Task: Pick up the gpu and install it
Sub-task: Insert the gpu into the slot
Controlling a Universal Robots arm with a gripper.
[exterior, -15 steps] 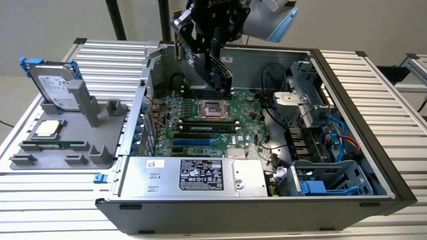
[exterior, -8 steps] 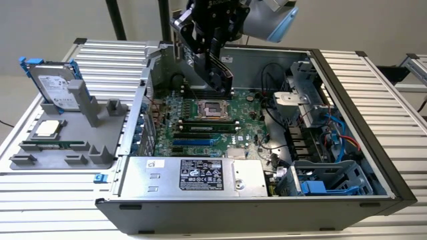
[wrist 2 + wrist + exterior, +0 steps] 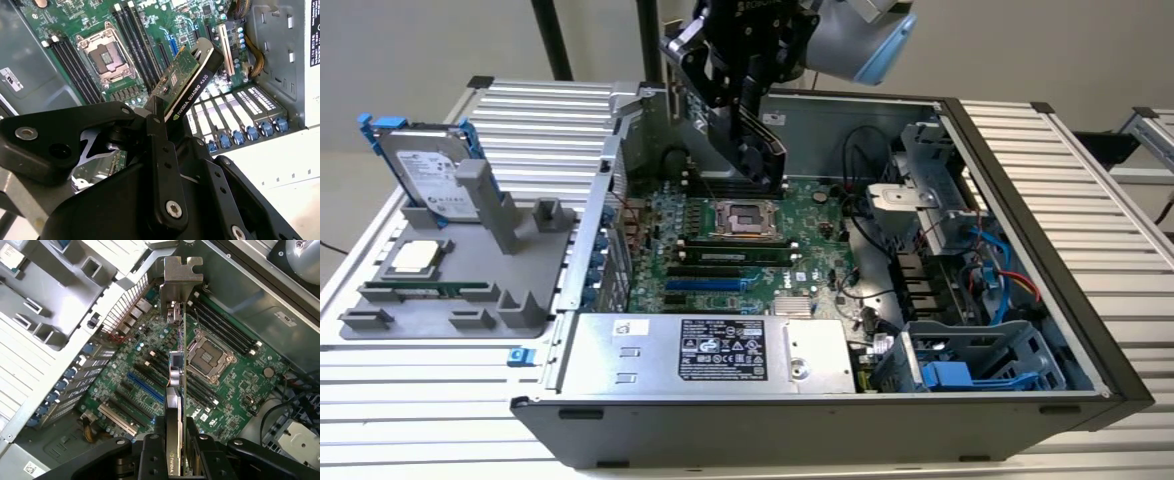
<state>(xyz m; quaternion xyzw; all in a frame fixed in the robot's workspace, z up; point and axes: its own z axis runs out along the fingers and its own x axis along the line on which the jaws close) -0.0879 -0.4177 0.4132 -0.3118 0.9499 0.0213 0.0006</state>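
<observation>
Gripper: the black gripper (image 3: pixel 750 105) sits in the upper centre of the exterior view, over the open computer case (image 3: pixel 854 425). It is clamped on the gpu.
Grip: in the first wrist view one finger (image 3: pixel 150 452) lies on each flat side of the card. In the second wrist view a finger (image 3: pixel 161 150) presses on the shroud side, near one end of the card.
Gpu: the gpu (image 3: pixel 767 150) hangs below the gripper and slants toward the exterior view's right as it goes down.
Gpu faces: in the second wrist view the gpu (image 3: pixel 192 82) shows its green board and its black shroud edge. In the first wrist view the gpu (image 3: pixel 176 390) is seen edge-on.
Bracket: the silver bracket (image 3: pixel 182 275) is at the end farthest from the gripper (image 3: pixel 175 442).
Gpu over board: it is held above the motherboard (image 3: pixel 720 255), near the CPU socket (image 3: pixel 750 218). It is not seated in any slot.
Slots: the blue slot (image 3: pixel 145 387) and its neighbours lie uncovered beside the card.
Power supply: a silver box (image 3: pixel 707 350) along the near wall of the case.
Exterior view's left: a grey holder (image 3: pixel 454 300) carries a hard drive (image 3: pixel 427 170), a processor chip (image 3: pixel 416 257) and a memory stick (image 3: pixel 434 288), all well apart from the gripper.
</observation>
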